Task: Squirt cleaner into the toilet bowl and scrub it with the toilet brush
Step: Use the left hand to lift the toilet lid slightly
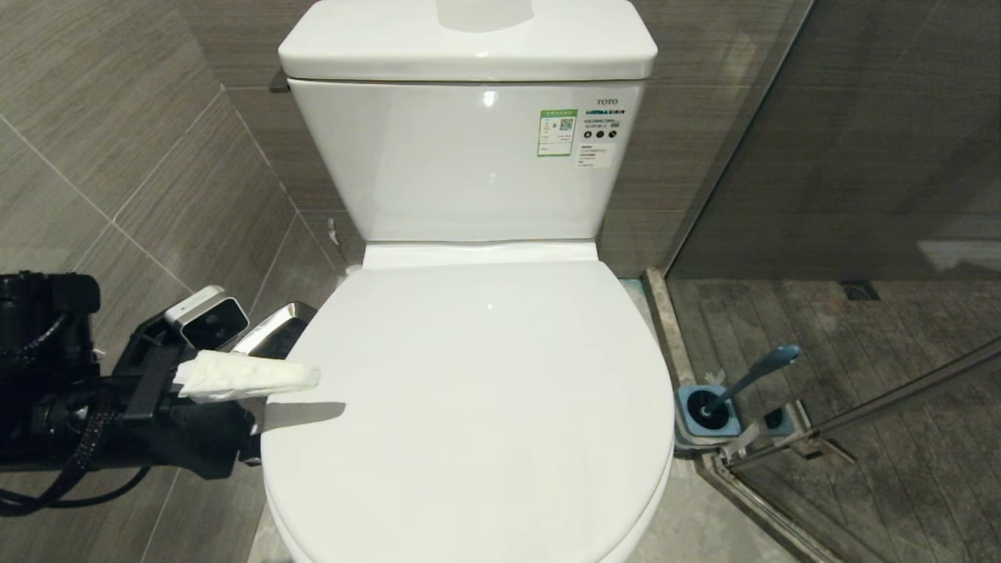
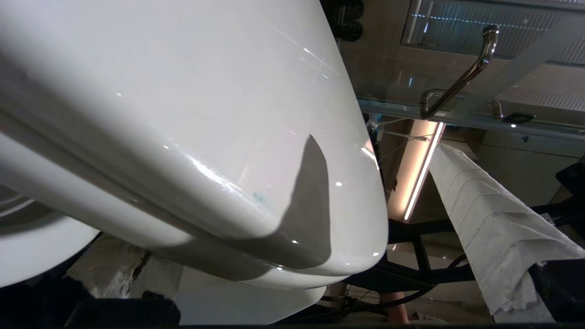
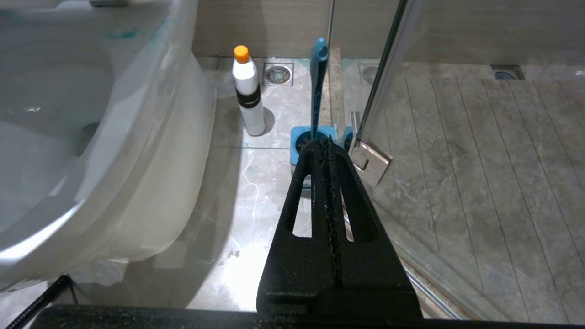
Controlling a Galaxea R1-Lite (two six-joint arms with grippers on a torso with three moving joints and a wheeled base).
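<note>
The toilet's white lid (image 1: 469, 391) is partly raised, and the toilet bowl's basin and outer wall (image 3: 114, 160) show in the right wrist view. My left gripper (image 1: 297, 391) is open at the lid's left edge. One of its fingers (image 2: 493, 228), wrapped in white paper, reaches over the lid (image 2: 205, 114) with a gap between them. The cleaner (image 3: 248, 91), white with an orange cap, stands on the floor beside the toilet. The toilet brush (image 1: 751, 379) stands in its blue holder (image 1: 708, 410). My right gripper (image 3: 322, 144) is shut and empty, low over the floor just short of the holder (image 3: 304, 139).
A steel-rimmed bin (image 1: 274, 328) sits behind my left gripper against the tiled wall. The cistern (image 1: 469, 156) rises behind the lid. A glass shower door (image 1: 860, 407) with a metal hinge (image 3: 372, 160) runs right beside the brush holder.
</note>
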